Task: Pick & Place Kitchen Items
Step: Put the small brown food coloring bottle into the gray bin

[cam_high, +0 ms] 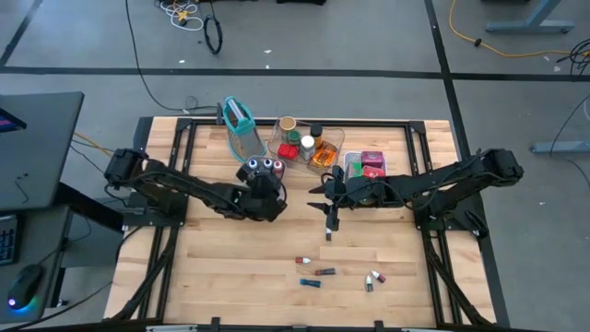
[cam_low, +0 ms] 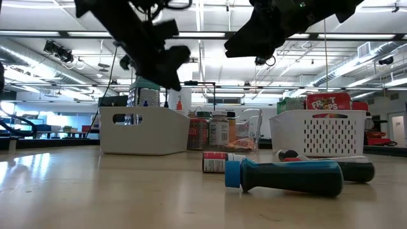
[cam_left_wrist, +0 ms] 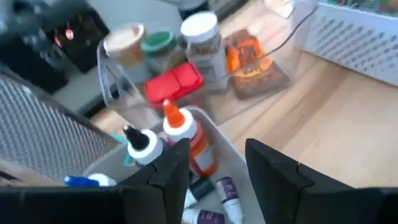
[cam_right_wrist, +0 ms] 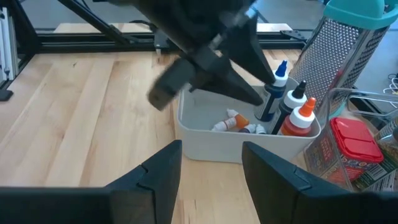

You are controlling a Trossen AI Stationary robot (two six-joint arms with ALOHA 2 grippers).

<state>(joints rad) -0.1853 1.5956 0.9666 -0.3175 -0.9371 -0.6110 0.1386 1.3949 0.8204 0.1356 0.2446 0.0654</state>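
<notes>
Both arms hang over the middle of the table, nothing held.

Left gripper (cam_high: 268, 195) hovers above the grey tray (cam_right_wrist: 205, 134) near the far edge, fingers (cam_left_wrist: 171, 171) spread and empty; bottles (cam_left_wrist: 183, 134) stand upright inside it. Right gripper (cam_high: 330, 219) sits just beside it toward the table's centre, fingers (cam_right_wrist: 163, 167) parted, pinching nothing. Jars (cam_high: 307, 143) fill the clear tray (cam_high: 332, 140), packets (cam_high: 369, 164) the white basket (cam_low: 318, 132). 5 or so small vials (cam_high: 323, 271) lie scattered near the front edge.

The table (cam_high: 240, 249) is pale wood planks, smooth, slightly glossy. The grey tray (cam_right_wrist: 211, 146) looks matt plastic; the clear tray (cam_left_wrist: 273, 56) glossy (see-through); the grater (cam_right_wrist: 345, 56) perforated metal.
</notes>
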